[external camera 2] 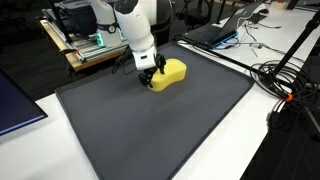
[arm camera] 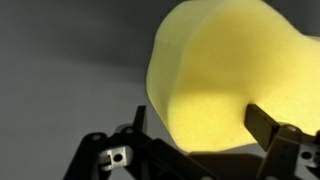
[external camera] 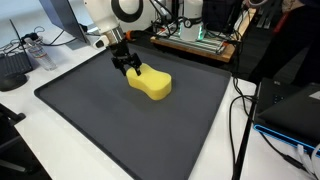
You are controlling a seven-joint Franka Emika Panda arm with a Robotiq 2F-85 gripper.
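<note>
The gripper has its jaws spread as wide as they go and holds nothing. In the wrist view 1 of its 2 fingers is over the yellow sponge and the other is just off 1 rounded end of it. Whether either pad touches the foam cannot be told. The sponge is a peanut-shaped block lying flat on the dark mat, nearer the mat's far edge than its near edge in both exterior views.

The white arm rises directly above that end of the sponge. In an exterior view the gripper hides part of that end from sight.

Behind the sponge, just past the mat's edge, a wooden tray carries electronics, among them green lights. Off the mat, well apart from the sponge, black cables trail across the white table. Beyond them lies a dark flat device with a blue edge. An open laptop sits further from the sponge, past the mat's corner.

The mat is matte charcoal and covers most of the tabletop. The setting looks like a lab or office bench crowded with equipment. Any print on that equipment is too small to read.
</note>
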